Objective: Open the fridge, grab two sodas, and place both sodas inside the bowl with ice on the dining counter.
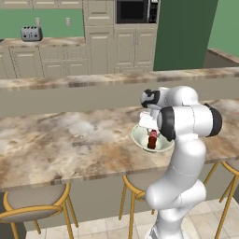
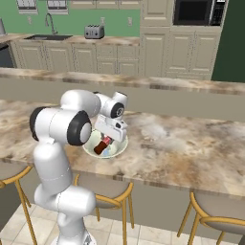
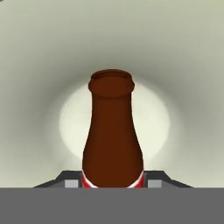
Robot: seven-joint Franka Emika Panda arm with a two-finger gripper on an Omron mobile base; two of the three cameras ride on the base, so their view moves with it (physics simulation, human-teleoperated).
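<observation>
A dark brown cola bottle (image 1: 152, 139) (image 2: 102, 145) (image 3: 113, 131) with a red label is tilted neck-up inside the pale round bowl (image 1: 138, 138) (image 2: 120, 147). The bowl stands on the marbled dining counter (image 1: 56, 140) (image 2: 182, 143). My gripper (image 1: 152, 132) (image 2: 106, 139) (image 3: 113, 183) is shut on the bottle at its label, just above the bowl's rim. In the hand view the bottle's mouth points up toward the camera and the bowl's inner wall (image 3: 179, 61) lies all around it. The fridge is out of view.
Wooden-legged stools (image 1: 35, 203) (image 2: 217, 213) stand along the counter's near side. A raised ledge (image 1: 70, 81) runs behind the counter. Beyond it are cream cabinets, a toaster (image 1: 31, 33) (image 2: 94, 31), a sink (image 2: 50, 36) and a microwave (image 1: 135, 11).
</observation>
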